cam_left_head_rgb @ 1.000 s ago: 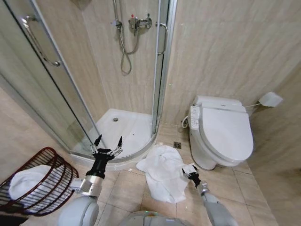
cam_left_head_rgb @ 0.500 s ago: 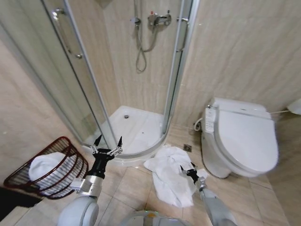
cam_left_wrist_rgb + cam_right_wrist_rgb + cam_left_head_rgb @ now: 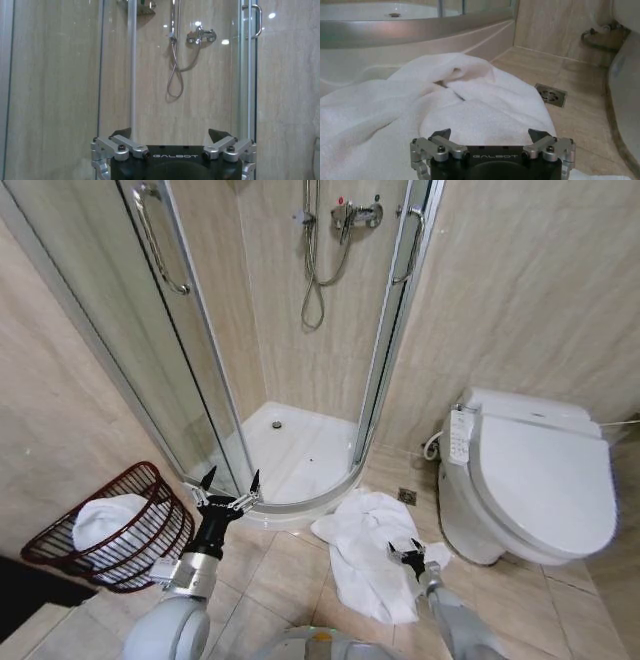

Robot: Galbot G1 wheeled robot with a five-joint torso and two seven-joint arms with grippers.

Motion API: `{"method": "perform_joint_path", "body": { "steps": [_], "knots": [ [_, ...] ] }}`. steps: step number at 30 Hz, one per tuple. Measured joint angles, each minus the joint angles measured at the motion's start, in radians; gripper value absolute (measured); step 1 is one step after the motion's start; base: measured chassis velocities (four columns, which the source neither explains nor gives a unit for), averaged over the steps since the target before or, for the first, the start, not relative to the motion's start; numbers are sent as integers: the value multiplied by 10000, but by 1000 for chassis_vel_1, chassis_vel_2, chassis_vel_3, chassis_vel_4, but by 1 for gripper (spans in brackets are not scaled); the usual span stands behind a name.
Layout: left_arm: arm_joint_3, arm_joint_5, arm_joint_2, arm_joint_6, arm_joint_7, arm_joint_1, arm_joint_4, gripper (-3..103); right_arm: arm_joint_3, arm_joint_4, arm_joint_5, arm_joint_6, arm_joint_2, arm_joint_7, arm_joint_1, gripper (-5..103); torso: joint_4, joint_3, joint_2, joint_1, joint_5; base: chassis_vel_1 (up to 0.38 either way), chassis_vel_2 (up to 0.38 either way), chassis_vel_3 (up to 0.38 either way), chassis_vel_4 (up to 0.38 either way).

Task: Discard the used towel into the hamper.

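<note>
Hamper (image 3: 120, 530) with one white towel (image 3: 105, 520) inside, used towel (image 3: 365, 555) on floor, right gripper (image 3: 405, 551) above it, jaws spread, left gripper (image 3: 229, 483) raised, jaws spread

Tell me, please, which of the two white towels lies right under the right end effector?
The towel crumpled on the floor tiles between shower and toilet; the right end effector hangs open over it. The other towel sits in the hamper.

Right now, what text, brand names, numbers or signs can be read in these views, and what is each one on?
"GALBOT": on the black body of the left tool, in the left wrist view.
"GALBOT": on the black body of the right tool, which hangs open over the white towel.
The control panel on the toilet's side has marks too small to read.
No other text is legible.
</note>
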Motion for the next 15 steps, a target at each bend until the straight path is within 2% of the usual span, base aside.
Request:
{"method": "perform_joint_path", "body": {
  "steps": [6, 15],
  "knots": [
    [0, 0, 0, 1, 0, 0, 0, 100, 7, -86, -7, -2, -42, -84, 74, 100, 0, -54, -97, -41, -1, 0, 0, 0, 0],
    [0, 0, 0, 0, 0, 0, 0, 100, 17, -220, -8, -2, -134, -141, 144, 100, 0, -295, -487, -187, -1, 0, 0, 0, 0]
  ]
}}
